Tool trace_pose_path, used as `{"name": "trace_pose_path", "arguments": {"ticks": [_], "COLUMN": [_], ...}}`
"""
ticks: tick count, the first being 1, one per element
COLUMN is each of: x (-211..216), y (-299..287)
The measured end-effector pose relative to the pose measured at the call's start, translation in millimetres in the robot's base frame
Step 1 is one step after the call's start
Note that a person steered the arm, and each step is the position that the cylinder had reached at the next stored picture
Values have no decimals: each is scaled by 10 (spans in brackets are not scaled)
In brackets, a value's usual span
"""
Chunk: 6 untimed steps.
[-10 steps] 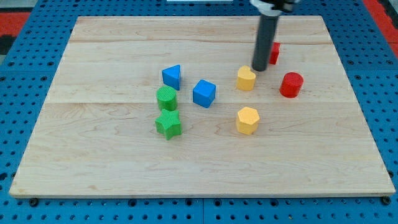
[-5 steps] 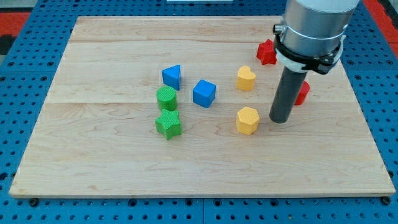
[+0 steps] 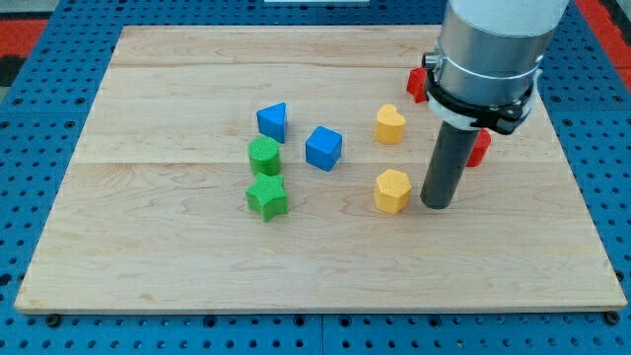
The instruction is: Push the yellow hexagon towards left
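Note:
The yellow hexagon [image 3: 392,190] lies on the wooden board [image 3: 177,256], right of the middle. My tip [image 3: 437,204] stands just to the hexagon's right, a small gap from it or barely touching; I cannot tell which. The dark rod rises from the tip to the grey arm body at the view's top right.
A yellow heart-like block [image 3: 390,124] lies above the hexagon. A blue cube [image 3: 323,148], blue triangle [image 3: 273,121], green cylinder [image 3: 264,156] and green star [image 3: 266,196] lie to the left. A red cylinder [image 3: 480,148] and a red block [image 3: 416,84] show partly behind the arm.
My tip moved from beside the upper yellow block down the view to the hexagon's right, then a little left and down towards it. Only the red cylinder has moved, a little right and down the view.

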<state>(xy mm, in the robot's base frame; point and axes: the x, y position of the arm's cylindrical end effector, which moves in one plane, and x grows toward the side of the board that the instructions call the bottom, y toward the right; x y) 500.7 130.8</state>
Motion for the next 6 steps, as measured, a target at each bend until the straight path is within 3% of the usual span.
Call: {"name": "trace_pose_path", "arguments": {"ticks": [4, 6], "x": [0, -3], "y": [103, -119]}}
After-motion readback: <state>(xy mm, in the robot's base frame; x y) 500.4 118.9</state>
